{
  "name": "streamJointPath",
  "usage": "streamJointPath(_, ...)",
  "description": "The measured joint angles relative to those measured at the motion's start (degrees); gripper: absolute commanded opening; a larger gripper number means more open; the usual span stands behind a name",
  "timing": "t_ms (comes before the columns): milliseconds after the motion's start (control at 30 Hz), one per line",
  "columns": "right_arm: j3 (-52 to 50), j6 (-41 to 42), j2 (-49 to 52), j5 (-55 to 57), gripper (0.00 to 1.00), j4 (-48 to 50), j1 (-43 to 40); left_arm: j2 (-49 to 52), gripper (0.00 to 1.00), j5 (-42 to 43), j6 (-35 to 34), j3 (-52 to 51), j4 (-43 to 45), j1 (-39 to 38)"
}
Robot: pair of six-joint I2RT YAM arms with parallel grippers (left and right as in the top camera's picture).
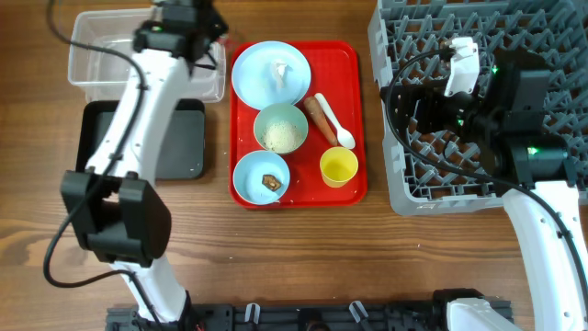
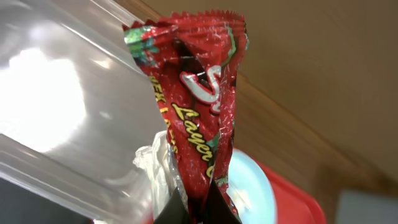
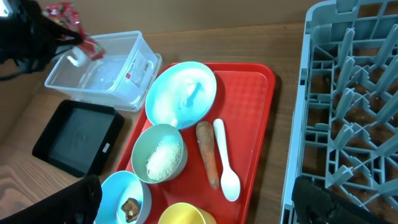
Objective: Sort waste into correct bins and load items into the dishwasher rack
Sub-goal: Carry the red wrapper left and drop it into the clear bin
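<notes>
While the grey dishwasher rack (image 1: 413, 28) takes up the 3 o'clock side of the overhead view with no dish visible in it, the flat red tray (image 1: 344, 101) in the middle carries the rest of the sorting: a pale blue plate (image 1: 269, 74) at its 12 o'clock end, a bowl of rice (image 1: 280, 127), a bowl with a brown bit (image 1: 261, 176) at 6 o'clock, a yellow cup (image 1: 338, 167), a carrot (image 1: 321, 118) and a white spoon (image 1: 333, 119) side by side. At 10 o'clock from that tray sits the clear tub (image 1: 101, 51), with the black tray (image 1: 179, 142) just below it at 6 o'clock. The left gripper (image 2: 194, 205) hangs over the tub's rim on the side nearest the red tray, its fingers pressed together on the lower end of the red-and-white wrapper (image 2: 199, 106). The wrapper is off the table, held in the air. It is crumpled and glossy, with yellow lettering and a serrated top edge. Its long axis runs away from the fingers toward 12 o'clock in the left wrist view. The tub's open middle lies toward 9 o'clock from the grip, so the drop probably needs a short carry that way, since I cannot tell whether the wrapper is already inside the rim. The left arm is plainly the nearer one. The right gripper (image 1: 413, 115) hovers well apart over the rack, jaws spread wide and holding nothing
</notes>
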Motion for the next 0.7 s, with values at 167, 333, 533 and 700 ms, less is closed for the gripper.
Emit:
streamJointPath(167, 0.0, 0.0, 0.0, 0.0, 1.0, 0.0, 0.0, 4.5, 1.0, -1.4, 0.2, 0.0, 1.5, 5.4)
streamJointPath(333, 0.0, 0.0, 0.0, 0.0, 1.0, 0.0, 0.0, 7.6, 1.0, -1.3, 0.0, 0.0, 2.2, 5.4)
streamJointPath(533, 0.0, 0.0, 0.0, 0.0, 1.0, -0.3, 0.0, 7.6, 1.0, 0.3, 3.0, 0.0, 4.6, 3.6)
streamJointPath(700, 0.0, 0.0, 0.0, 0.0, 1.0, -0.3, 0.0, 7.6, 1.0, 5.4, 17.8, 0.0, 8.5, -4.0)
